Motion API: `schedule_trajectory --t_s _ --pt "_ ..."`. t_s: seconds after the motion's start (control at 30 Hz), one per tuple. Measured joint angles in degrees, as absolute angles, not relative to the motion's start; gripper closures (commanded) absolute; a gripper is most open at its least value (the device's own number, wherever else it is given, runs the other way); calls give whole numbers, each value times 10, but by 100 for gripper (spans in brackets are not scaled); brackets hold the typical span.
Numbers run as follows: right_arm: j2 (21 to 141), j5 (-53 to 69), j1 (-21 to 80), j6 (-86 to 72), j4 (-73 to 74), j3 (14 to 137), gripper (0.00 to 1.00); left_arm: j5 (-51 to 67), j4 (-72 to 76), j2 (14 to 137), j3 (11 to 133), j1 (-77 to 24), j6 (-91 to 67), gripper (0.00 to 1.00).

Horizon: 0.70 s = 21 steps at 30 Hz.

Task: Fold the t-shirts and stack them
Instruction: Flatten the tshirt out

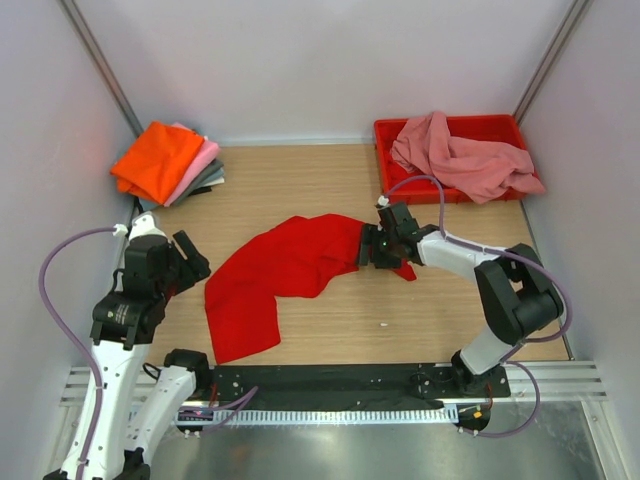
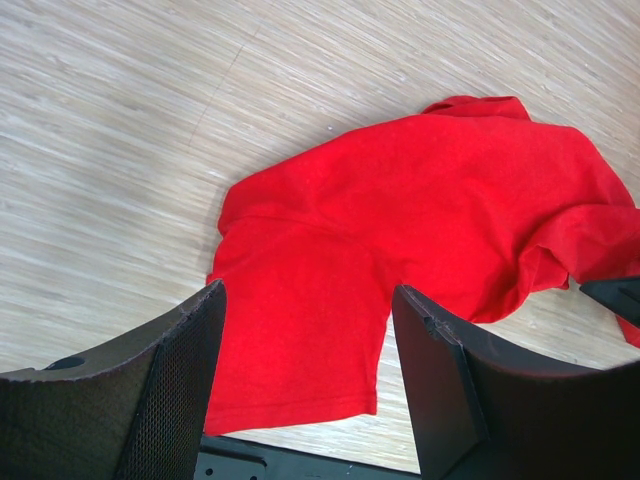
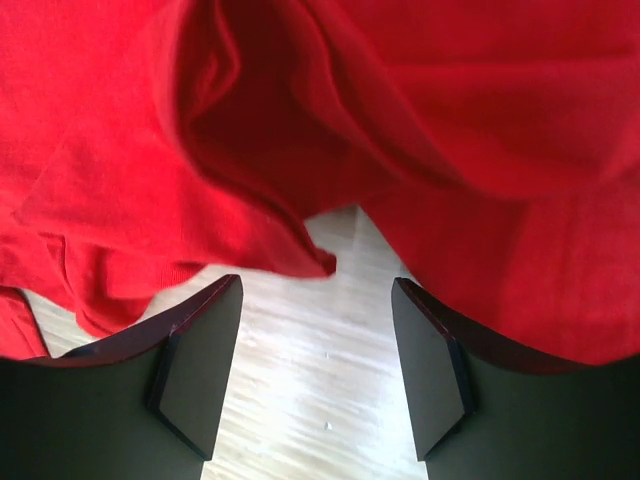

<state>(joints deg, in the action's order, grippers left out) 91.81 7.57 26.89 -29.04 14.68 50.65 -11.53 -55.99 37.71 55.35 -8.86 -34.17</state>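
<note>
A bright red t-shirt (image 1: 285,265) lies crumpled on the wooden table, running from the centre down to the front left. My right gripper (image 1: 372,247) sits low at the shirt's right end, open. In the right wrist view its gripper (image 3: 315,290) has bare table between the fingers, with bunched red t-shirt folds (image 3: 300,120) just ahead and draping past the right finger. My left gripper (image 1: 195,262) hovers left of the shirt, open and empty. The left wrist view shows that gripper (image 2: 308,290) above the red t-shirt (image 2: 420,200).
Folded shirts are stacked at the back left: orange (image 1: 157,158) on top, light pink (image 1: 200,163), then grey (image 1: 210,180). A dusty pink shirt (image 1: 460,155) lies heaped in the red plastic tray (image 1: 382,150) at the back right. White walls enclose the table.
</note>
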Motion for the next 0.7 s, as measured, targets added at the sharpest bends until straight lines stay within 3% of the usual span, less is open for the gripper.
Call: schedule_trajectory --t_s 0.13,0.3,0.33,0.43,0.53,0.7 --pt "945 84 269 -288 114 506 41 -115 -560 382 554 -89 -342 31" --pt "961 94 269 -283 84 507 69 -115 -560 390 554 -89 -342 32" --pt "964 96 269 -285 82 507 69 -115 -560 390 554 -89 -342 31" --pt "968 101 269 -281 77 507 86 -115 -560 390 554 -89 -342 31" --pt "967 105 269 -277 79 506 97 -116 -560 391 554 -89 -342 31" --pt "921 84 269 -278 125 505 98 -112 -559 430 553 -89 -343 35"
